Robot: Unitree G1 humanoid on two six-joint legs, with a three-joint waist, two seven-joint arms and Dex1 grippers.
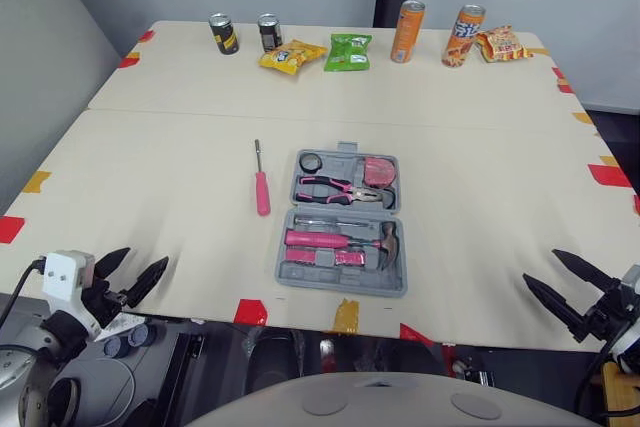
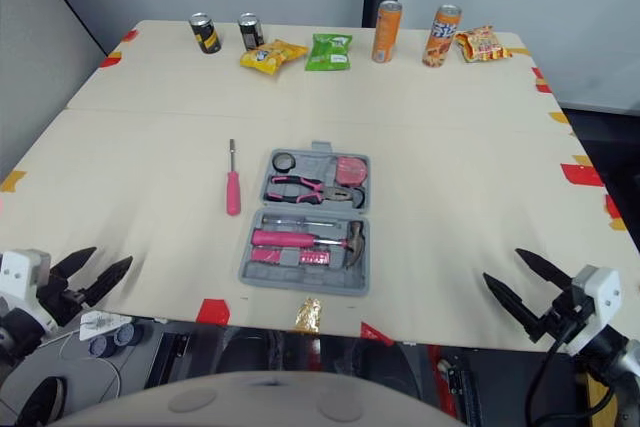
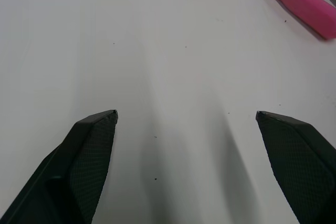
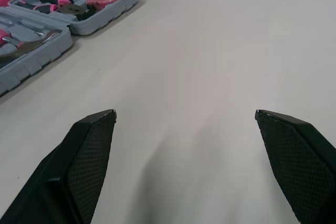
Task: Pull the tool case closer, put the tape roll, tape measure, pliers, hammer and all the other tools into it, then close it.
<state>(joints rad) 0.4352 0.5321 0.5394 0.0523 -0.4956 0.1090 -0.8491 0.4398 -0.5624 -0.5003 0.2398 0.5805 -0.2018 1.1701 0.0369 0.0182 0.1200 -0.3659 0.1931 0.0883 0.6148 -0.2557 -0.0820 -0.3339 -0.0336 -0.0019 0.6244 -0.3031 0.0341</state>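
Hovering over the near left edge of the tabletop, the left gripper has its fingers spread wide, holding nothing. Further in, a pink-handled screwdriver lies on the bare surface, just left of the grey tool case and apart from it. The case lies open near the middle of the front edge, holding the black tape roll, pink pliers, tape measure and hammer. At the near right, the right gripper likewise has its fingers wide apart and empty.
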